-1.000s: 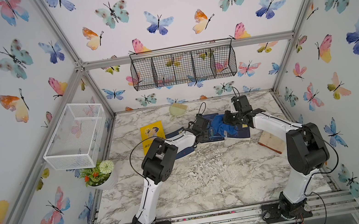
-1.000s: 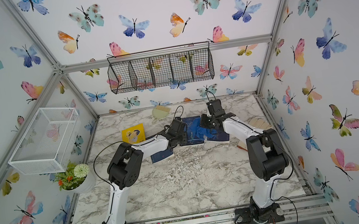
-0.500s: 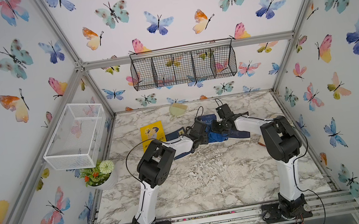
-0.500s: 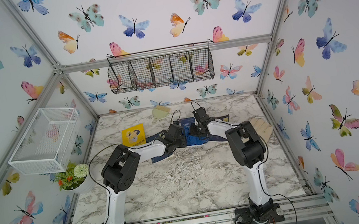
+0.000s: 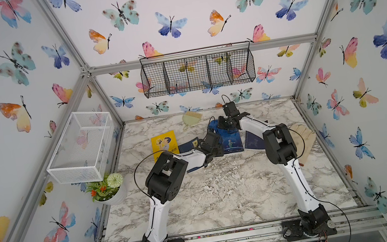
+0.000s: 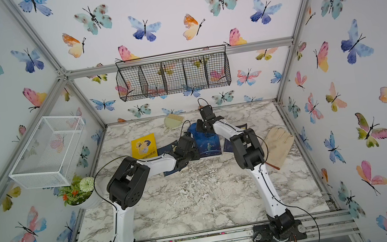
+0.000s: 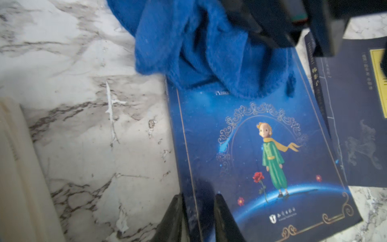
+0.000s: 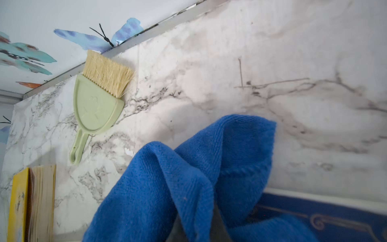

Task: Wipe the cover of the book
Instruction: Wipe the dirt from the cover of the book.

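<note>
Down at the near end the marble table [image 5: 225, 200] shows bare stone, with a potted plant [image 5: 108, 186] off at its left edge and a pale work glove [image 5: 303, 133] out on the right. Move up the table and here is the left gripper [image 7: 199, 209], planted at the near corner of the book [image 7: 261, 157]. Its fingers [image 7: 224, 220] stand only a narrow gap apart and straddle the spine edge, one on the table side, one over the cover (whether they pinch it or merely rest there, I cannot tell). And what a cover: deep midnight blue, a blond boy in a green suit and trailing yellow scarf standing on a glowing curve of planet beside a red rose, all framed by a gilt scrollwork arch, with gold flourishes in the near corners and a small white publisher's mark. It lies flat, face up, past mid-table between the two arms, and a darker navy book [image 7: 360, 125] lies just beside it on the right. Further along, a blue cloth [image 7: 199, 52] is bunched over the far end of the cover, hiding most of the title. The right gripper [image 5: 224, 124] is clamped tight on that cloth from above. Off to the left lies a yellow book [image 5: 164, 143]. Beyond, a green hand brush [image 8: 98, 100] lies near the far edge, and a black wire basket [image 5: 198, 72] hangs on the back wall.
</note>
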`<state>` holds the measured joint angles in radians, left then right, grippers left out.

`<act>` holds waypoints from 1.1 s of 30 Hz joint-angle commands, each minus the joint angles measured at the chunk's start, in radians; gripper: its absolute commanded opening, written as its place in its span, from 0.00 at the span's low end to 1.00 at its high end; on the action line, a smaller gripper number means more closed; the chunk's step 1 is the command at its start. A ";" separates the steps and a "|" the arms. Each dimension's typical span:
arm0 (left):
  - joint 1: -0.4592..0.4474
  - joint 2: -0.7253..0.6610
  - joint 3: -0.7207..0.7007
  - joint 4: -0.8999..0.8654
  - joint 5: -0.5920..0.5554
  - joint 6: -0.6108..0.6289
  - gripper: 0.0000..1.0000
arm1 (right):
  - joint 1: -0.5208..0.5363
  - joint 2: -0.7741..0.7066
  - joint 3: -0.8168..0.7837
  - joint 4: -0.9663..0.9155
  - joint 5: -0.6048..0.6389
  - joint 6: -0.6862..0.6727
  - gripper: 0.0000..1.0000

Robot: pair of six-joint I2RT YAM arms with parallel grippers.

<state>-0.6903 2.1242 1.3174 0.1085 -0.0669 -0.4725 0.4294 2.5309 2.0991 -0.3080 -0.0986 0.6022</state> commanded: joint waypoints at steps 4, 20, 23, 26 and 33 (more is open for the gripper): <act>-0.013 0.018 -0.073 -0.114 0.122 -0.028 0.27 | -0.014 -0.084 -0.285 -0.102 -0.024 -0.013 0.03; -0.011 -0.017 -0.149 -0.084 0.128 -0.089 0.25 | 0.022 -0.334 -0.640 -0.075 0.058 -0.048 0.04; -0.011 -0.017 -0.147 -0.087 0.113 -0.086 0.25 | 0.018 -0.289 -0.567 -0.074 0.112 -0.058 0.04; -0.013 -0.013 -0.147 -0.085 0.116 -0.103 0.25 | 0.002 -0.203 -0.438 -0.097 0.099 -0.056 0.04; -0.028 -0.006 -0.140 -0.066 0.123 -0.141 0.24 | -0.012 -0.020 -0.186 -0.199 0.100 -0.078 0.03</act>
<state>-0.6975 2.0781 1.2140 0.1967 0.0265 -0.5831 0.4320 2.4039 1.9121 -0.3325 -0.0483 0.5499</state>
